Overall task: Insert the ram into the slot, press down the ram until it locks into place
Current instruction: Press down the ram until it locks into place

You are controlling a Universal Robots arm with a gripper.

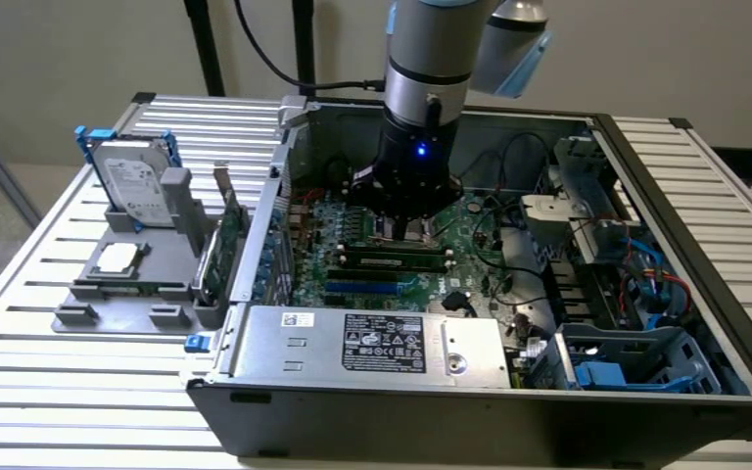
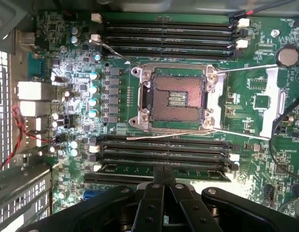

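Note:
The ram is a thin green stick with black chips. It stands in the slot closest to my gripper, beside three empty parallel black slots near the processor socket. My gripper is shut, its two black fingers pressed together, with their tips over the middle of the ram's top edge. In the exterior view my gripper reaches down into the open computer case, just above the ram on the motherboard. I cannot tell whether the slot's end clips are closed.
The open processor socket lies mid-board, with a second bank of black slots beyond it. A blue slot and the power supply sit close by. Cables and drive cages fill the exterior view's right. A hard drive stands outside the case.

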